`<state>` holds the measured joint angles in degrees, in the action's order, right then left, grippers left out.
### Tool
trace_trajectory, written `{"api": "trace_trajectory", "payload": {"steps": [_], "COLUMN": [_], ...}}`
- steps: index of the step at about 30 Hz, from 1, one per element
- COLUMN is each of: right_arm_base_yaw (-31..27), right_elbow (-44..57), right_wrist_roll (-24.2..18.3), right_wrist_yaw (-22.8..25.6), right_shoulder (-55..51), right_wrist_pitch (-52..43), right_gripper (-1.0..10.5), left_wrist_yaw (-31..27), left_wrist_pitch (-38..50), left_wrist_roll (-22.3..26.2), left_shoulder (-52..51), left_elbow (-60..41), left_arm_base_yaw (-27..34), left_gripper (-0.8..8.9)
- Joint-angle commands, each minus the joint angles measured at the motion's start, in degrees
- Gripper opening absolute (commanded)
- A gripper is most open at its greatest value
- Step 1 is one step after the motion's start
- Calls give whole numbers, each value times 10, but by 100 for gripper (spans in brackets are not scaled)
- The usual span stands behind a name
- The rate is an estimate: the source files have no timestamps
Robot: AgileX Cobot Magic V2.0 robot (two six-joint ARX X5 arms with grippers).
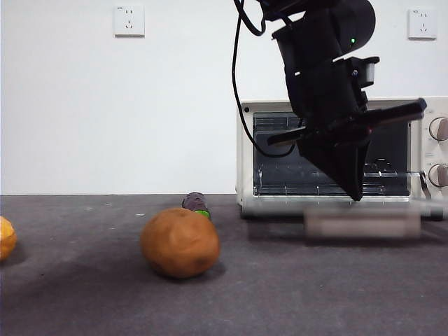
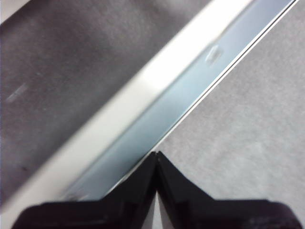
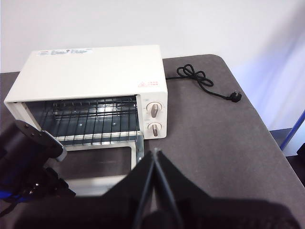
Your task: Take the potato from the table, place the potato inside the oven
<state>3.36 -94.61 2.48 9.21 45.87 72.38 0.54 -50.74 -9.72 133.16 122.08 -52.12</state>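
Potato [image 1: 180, 242] sits on the table [image 1: 294, 294] in the front view, left of the open oven [image 1: 336, 150], while a dark arm hangs before the oven's rack. Left wrist view shows the left gripper [image 2: 157, 155] pinched closed beside the oven door's edge [image 2: 157, 119]. Right wrist view shows the right gripper [image 3: 155, 152] closed and empty, high in front of the oven [image 3: 90, 71].
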Motion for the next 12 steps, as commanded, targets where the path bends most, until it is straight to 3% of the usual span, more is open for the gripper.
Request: {"api": "trace_trajectory", "payload": {"steps": [1, 12], "right_arm_base_yaw": [1, 1], "right_elbow": [0, 0], "right_wrist_roll": [-3, -4], "right_wrist_yaw": [3, 5], "right_shoulder": [-1, -1], "right_wrist_pitch": [-3, -3], "right_gripper": [1, 1], "left_wrist_yaw": [-4, 14], "left_wrist_pitch": [8, -14], "left_wrist_roll": [-6, 21], "left_shoulder": [13, -25], "left_elbow": [-16, -19], "left_arm_base_yaw": [0, -23], "left_gripper": [-6, -6]}}
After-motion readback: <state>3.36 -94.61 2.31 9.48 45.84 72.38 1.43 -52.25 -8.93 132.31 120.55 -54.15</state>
